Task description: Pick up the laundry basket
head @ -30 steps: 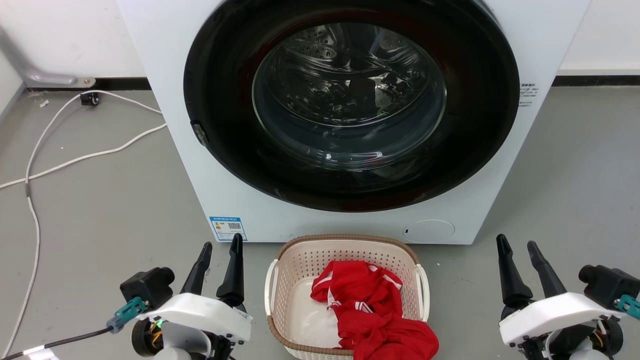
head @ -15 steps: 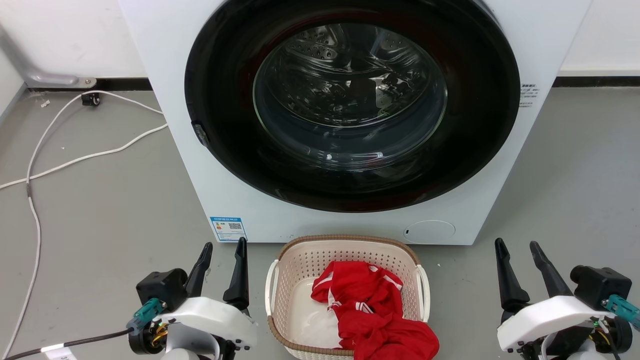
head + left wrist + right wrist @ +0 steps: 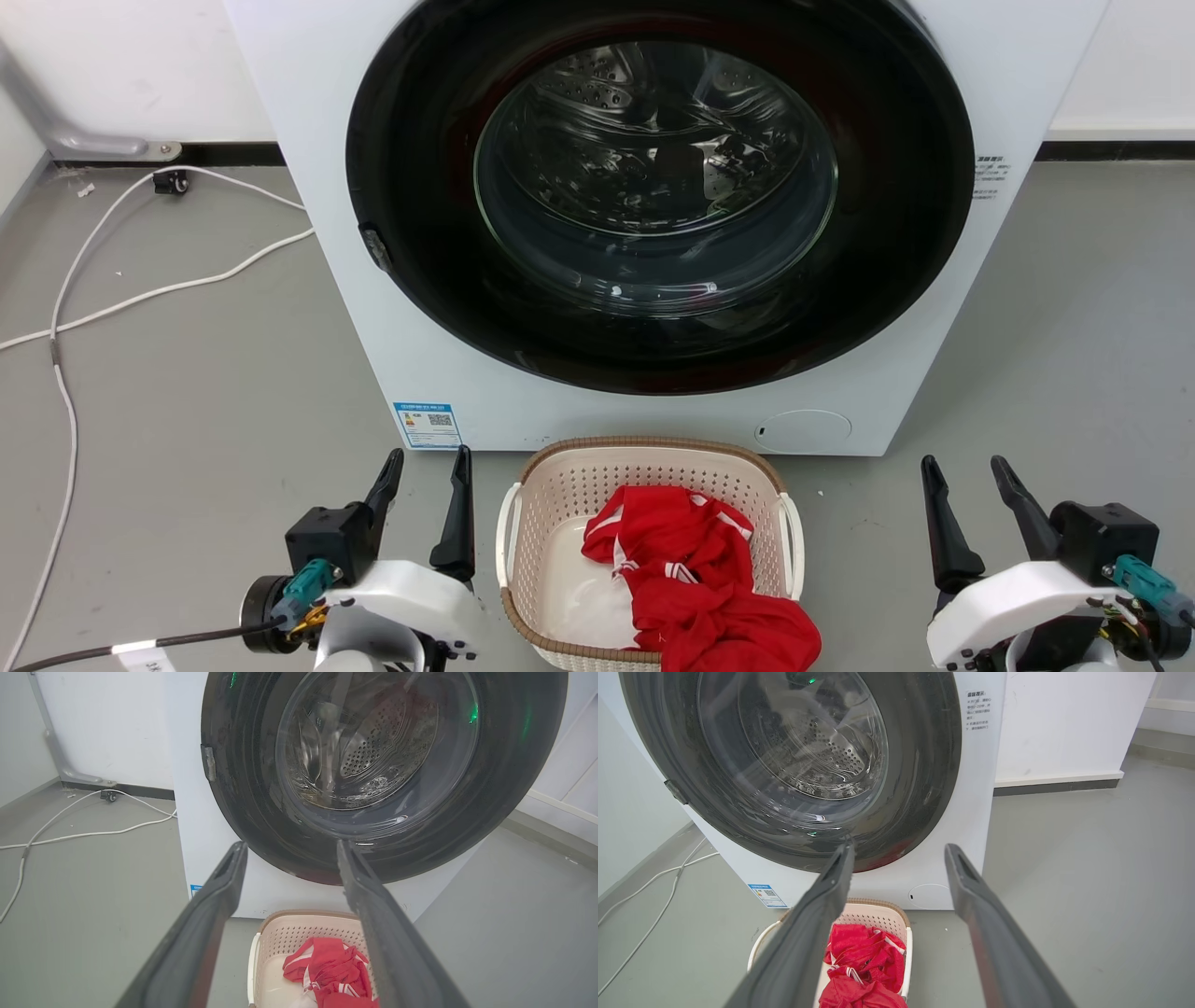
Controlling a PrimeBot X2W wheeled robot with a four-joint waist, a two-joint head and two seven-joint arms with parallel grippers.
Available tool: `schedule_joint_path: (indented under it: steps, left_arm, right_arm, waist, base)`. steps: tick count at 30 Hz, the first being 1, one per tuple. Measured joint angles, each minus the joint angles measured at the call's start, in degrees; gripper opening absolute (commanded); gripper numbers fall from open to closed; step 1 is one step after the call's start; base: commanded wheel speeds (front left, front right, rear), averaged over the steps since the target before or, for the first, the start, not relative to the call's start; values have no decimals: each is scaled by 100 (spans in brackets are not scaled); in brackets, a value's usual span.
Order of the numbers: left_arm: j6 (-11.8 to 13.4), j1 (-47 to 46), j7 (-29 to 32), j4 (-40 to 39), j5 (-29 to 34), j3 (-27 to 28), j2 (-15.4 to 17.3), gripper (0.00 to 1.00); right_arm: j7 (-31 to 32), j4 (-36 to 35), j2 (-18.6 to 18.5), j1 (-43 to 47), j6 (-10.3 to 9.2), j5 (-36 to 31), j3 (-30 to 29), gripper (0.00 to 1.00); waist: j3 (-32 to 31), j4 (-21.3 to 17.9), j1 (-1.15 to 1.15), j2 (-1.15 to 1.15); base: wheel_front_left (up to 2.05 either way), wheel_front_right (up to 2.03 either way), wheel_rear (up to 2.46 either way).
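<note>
From the head, we see the laundry basket (image 3: 560,495) on the floor just before the washing machine (image 3: 392,355) (red clothing (image 3: 691,569) inside), between our left hand (image 3: 429,455) and right hand (image 3: 963,461), both spread wide and empty. Each wrist view looks past parted fingers down at the laundry basket.

One front-loading washing machine (image 3: 411,373), one laundry basket (image 3: 560,485) and one red garment (image 3: 691,569) make up the scene. Two tools are counted, the left tool (image 3: 428,455) and the right tool (image 3: 963,459), with two dark fingers (image 3: 457,523) apiece, four in all. The basket has two white handles (image 3: 505,537). The machine's front bears one round door (image 3: 653,168), one blue label (image 3: 428,425) and one small round cover (image 3: 803,430).
</note>
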Motion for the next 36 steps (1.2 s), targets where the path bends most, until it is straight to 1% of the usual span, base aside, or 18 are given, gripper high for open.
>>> schedule_joint_path:
  steps: [21, 31, 36]
  left_arm:
    - [65, -73, -229, 148, 903, -110, 2, 100]
    - [65, -90, -332, 227, 1154, -123, 1, 100]
    - [64, -105, -335, 267, 1150, -114, 0, 100]
  right_arm:
    - [-160, -90, 0, 121, 0, -724, -19, 100]
    - [-257, -93, 0, 124, 0, -951, -29, 100]
    - [-279, -65, 0, 124, 0, -921, -41, 100]
  waist:
    - [29, -18, 0, 0]
    - [45, -3, 0, 0]
    - [47, -3, 0, 0]
  base:
    - [0, 0, 0]
    - [0, 0, 0]
    - [0, 0, 0]
